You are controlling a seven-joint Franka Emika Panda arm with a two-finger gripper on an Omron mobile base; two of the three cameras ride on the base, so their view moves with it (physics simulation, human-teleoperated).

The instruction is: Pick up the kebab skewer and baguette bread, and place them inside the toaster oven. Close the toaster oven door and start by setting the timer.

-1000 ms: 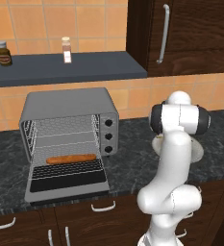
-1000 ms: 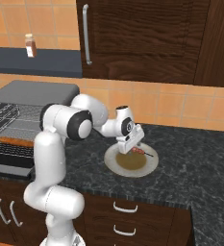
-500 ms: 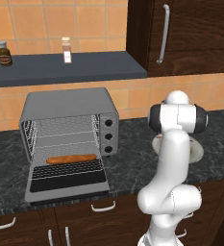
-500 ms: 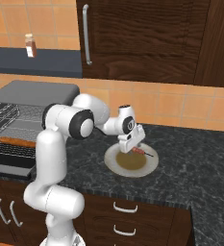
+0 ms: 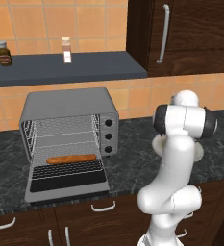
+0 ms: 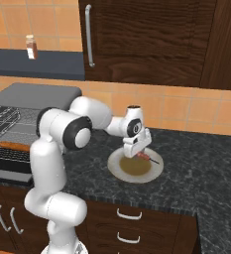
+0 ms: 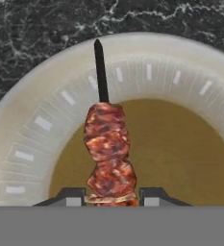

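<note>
No legible text, labels or numbers anywhere.

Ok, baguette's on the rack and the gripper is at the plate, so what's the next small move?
Probably lift straight up. In the hand view the gripper looks shut on the kebab skewer, just above the plate. The toaster oven is open, with the baguette inside.

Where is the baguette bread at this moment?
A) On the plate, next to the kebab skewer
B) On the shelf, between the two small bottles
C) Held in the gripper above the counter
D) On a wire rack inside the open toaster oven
D: the baguette bread lies on a wire rack inside the toaster oven, whose door is folded down, while the gripper is at the kebab skewer over the plate.
</note>
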